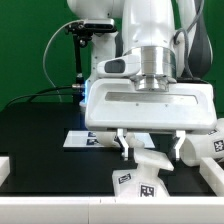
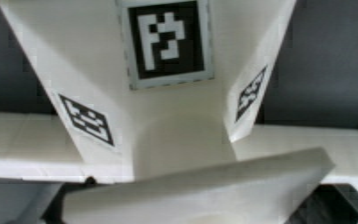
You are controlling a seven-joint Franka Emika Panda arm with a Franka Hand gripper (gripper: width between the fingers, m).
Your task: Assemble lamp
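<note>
At the lamp shade point(image 1: 140, 178), the pincer point(image 1: 150, 150) has its jaws closed on it. One finger stands on either side of the shade's upper part and both touch it. The shade rests on the dark surface point(image 1: 40, 125) near its front edge. The marker board point(image 1: 80, 140) lies behind it toward the exterior view's left, and a second tagged white part point(image 1: 212, 145) sits near on the right. The wrist view shows the shade as faceted and tapered, bearing square tags point(image 2: 167, 45).

Assessment: rigid matte plastic, probably light and not fragile, though the sloped faces may let flat pads slip. Recommended hold: two opposite flat facets, squeezed squarely.
</note>
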